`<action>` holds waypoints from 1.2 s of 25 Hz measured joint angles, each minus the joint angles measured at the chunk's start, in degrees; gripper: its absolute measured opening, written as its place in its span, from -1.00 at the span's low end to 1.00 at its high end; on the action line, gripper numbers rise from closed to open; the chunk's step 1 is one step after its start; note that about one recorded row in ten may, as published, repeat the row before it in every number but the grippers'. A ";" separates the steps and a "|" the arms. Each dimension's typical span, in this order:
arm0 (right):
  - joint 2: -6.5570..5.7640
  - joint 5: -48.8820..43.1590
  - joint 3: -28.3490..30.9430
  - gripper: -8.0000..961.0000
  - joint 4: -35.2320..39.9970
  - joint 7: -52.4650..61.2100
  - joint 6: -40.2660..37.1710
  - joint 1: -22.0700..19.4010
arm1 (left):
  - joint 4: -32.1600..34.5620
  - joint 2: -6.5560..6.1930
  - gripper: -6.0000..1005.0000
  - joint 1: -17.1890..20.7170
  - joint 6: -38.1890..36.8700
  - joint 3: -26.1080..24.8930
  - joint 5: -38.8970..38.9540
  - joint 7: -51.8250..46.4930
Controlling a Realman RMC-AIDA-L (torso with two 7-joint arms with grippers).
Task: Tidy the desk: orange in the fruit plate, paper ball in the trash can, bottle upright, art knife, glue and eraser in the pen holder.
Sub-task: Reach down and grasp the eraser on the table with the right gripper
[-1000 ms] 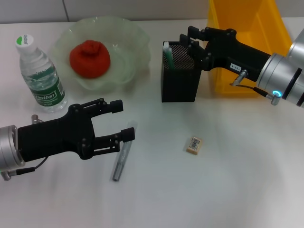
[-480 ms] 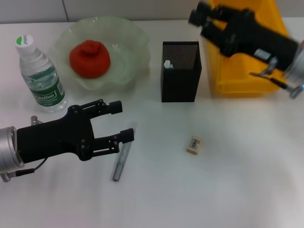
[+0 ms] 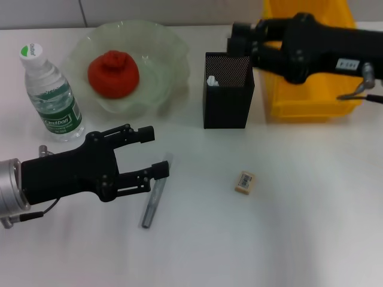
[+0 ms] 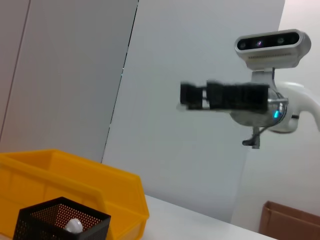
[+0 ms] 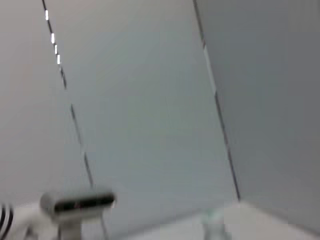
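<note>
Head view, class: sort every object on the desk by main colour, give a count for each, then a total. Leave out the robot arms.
Green or clear: 2, plate, bottle
Red-orange: 1, orange
Black: 1, holder
Yellow: 1, bin
Grey: 1, glue
Beige: 1, eraser
Total: 7

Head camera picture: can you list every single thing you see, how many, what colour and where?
Plastic water bottle: one, clear with white cap and green label, upright, far left.
Wavy glass fruit plate: one, pale green, beside the bottle.
Lumpy orange: one, red-orange, in the plate.
Square mesh pen holder: one, black, centre back, something white-tipped inside.
Rectangular plastic trash can: one, yellow, back right.
Glue stick: one, grey, front left.
Block eraser: one, beige, front centre.
Left end effector: black, open over the glue.
Right end effector: black, above the pen holder.
</note>
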State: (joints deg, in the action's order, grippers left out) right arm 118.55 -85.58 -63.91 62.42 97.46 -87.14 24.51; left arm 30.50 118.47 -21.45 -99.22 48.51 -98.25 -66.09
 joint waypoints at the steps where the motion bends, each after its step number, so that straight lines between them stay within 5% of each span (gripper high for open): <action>1: 0.25 -5.31 -0.06 -0.45 3.03 3.09 -0.73 0.51 | 0.00 0.00 0.43 0.09 0.02 0.00 0.00 0.00; 15: 0.44 -31.37 -2.62 -0.26 11.02 19.54 -4.03 7.32 | 0.00 0.00 0.42 0.27 0.08 0.00 0.00 0.00; 21: 0.46 -51.40 -10.89 -0.04 11.69 37.58 -8.94 16.51 | 0.00 0.00 0.42 0.26 0.26 0.01 -0.01 0.00; 30: 0.87 -59.54 -22.49 0.05 8.86 44.24 -8.23 21.83 | -0.15 0.07 0.41 0.00 0.34 0.00 -0.01 0.00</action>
State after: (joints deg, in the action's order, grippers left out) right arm 119.42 -145.12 -86.40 71.28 141.70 -95.37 46.33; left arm 30.34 118.54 -21.45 -98.89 48.51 -98.26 -66.09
